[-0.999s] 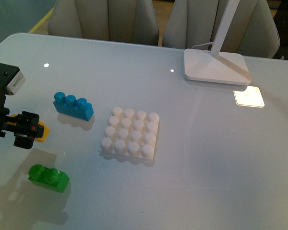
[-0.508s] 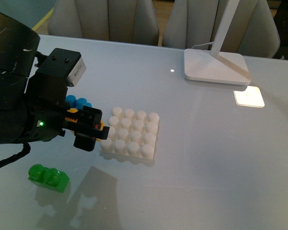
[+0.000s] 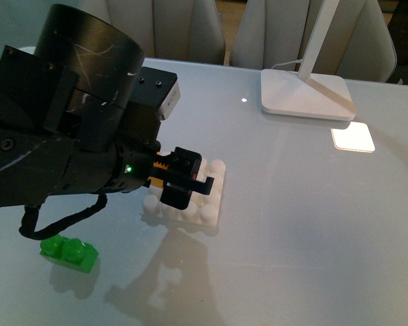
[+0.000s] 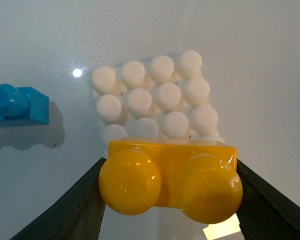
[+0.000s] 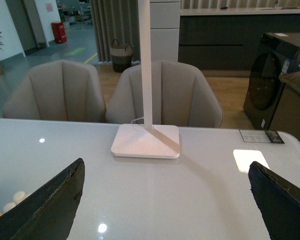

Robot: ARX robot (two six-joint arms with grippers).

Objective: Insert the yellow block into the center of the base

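A glossy green two-stud plastic brick (image 3: pixel 69 252) is seen on the near left of a pale, reflective tabletop (image 3: pixel 313 224). A blue plastic brick (image 4: pixel 17 104), partly cut off in the left wrist view, is shown lying on the same surface. A white desk lamp with a flat square foot (image 3: pixel 306 94) is placed at the far side, with a bright rectangular light patch (image 3: pixel 353 138) just beside it. Beige upholstered chairs (image 5: pixel 54 95) are set behind the table.

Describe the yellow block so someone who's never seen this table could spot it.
On the pale table, find the white studded base; the left gripper hangs over it. The yellow block is pinched between its fingers. It is the only orange-yellow brick and the only one off the table, unlike the green brick and blue brick.
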